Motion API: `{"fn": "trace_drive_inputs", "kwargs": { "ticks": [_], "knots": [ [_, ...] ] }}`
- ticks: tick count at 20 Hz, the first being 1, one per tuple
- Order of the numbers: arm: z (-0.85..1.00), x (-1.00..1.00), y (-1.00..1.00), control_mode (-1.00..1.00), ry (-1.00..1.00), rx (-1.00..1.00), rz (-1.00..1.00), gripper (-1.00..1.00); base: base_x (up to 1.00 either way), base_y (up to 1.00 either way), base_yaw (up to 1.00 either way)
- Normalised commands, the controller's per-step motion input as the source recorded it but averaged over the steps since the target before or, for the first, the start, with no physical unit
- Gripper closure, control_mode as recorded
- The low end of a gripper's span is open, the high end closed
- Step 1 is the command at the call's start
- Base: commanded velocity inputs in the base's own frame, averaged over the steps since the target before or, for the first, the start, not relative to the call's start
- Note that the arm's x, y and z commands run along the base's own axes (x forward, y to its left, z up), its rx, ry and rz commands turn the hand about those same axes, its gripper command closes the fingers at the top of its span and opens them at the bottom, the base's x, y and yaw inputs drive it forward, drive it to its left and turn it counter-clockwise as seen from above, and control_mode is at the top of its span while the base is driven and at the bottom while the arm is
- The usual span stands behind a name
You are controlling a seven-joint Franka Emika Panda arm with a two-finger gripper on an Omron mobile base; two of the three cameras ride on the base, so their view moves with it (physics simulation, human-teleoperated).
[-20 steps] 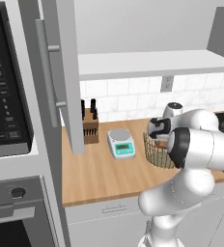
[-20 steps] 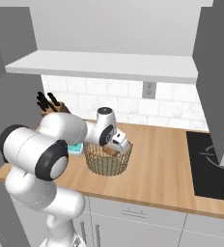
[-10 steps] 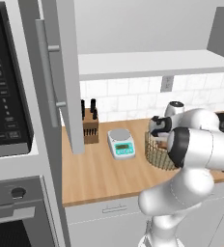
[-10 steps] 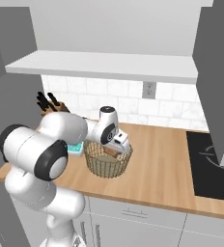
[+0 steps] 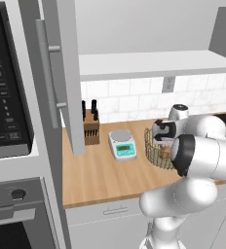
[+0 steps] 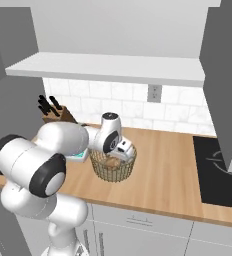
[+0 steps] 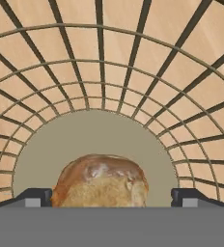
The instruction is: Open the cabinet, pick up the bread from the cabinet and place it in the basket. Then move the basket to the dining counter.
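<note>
With the bread (image 7: 100,181) lying on the basket (image 7: 181,77) floor at 6 o'clock between the released pincer (image 7: 111,197) tips, next comes gripping the basket rim.

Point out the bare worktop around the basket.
Bare wood lies between the round tan wire basket and the black cooktop, and along the front edge. Crowded to its left: the white kitchen scale and dark knife block.
</note>
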Motion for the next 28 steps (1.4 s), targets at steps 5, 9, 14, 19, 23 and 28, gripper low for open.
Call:
{"fn": "trace_drive_inputs", "kwargs": {
  "ticks": [5, 9, 14, 19, 23, 28],
  "knots": [
    [0.18, 0.0, 0.22, -1.0, -0.01, 0.0, 0.0, -1.0, 0.0, 0.0, 0.0],
    [0.61, -0.34, 0.28, -1.0, -0.03, 0.0, 0.01, -1.0, 0.0, 0.0, 0.0],
    [0.61, -0.68, 0.22, -1.0, -0.03, 0.0, 0.09, -1.0, 0.0, 0.0, 0.0],
    [0.09, -0.35, 0.47, -1.0, -0.05, 0.0, 0.17, -1.0, 0.0, 0.0, 0.0],
    [0.0, 0.06, 0.64, -1.0, -0.09, -0.01, 0.25, -1.0, 0.0, 0.0, 0.0],
    [-0.01, 0.28, 0.14, -1.0, -0.02, -0.07, 0.18, -1.0, 0.0, 0.0, 0.0]
  ]
}}
